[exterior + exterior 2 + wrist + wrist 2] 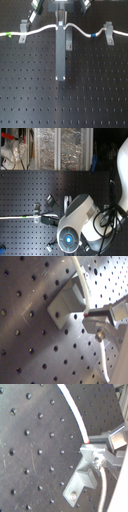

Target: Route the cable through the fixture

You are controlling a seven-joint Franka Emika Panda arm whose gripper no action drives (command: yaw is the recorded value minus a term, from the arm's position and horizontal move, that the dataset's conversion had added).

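In the first exterior view, going from the first exterior view's left, the cable point(45, 28) starts at a green band point(9, 34), passes a grey clip point(22, 31), rises to a hump at the centre under the gripper point(61, 20), dips, carries a blue band point(94, 36) and reaches a second grey clip point(107, 31) near the first exterior view's right. Below the hump stands the fixture point(61, 52), a short bent grey metal clip bolted to the surface point(30, 95), a matt black board with a regular grid of small holes. The cable appears to cross at the fixture's top, though whether it is seated there cannot be told. The jaws look closed on the cable at the hump: in the first wrist view the white cord point(82, 283) runs past a bent grey bracket point(67, 301) and into the finger tips, and the second wrist view shows the same. The cord is thin, smooth, round and probably light and limp, so it should sag and curve freely between supports and may slip through a loose pinch; a hold close to the fixture, as here, gives the short stiff span that is easiest to steer. The clips are hard folded metal with squared edges
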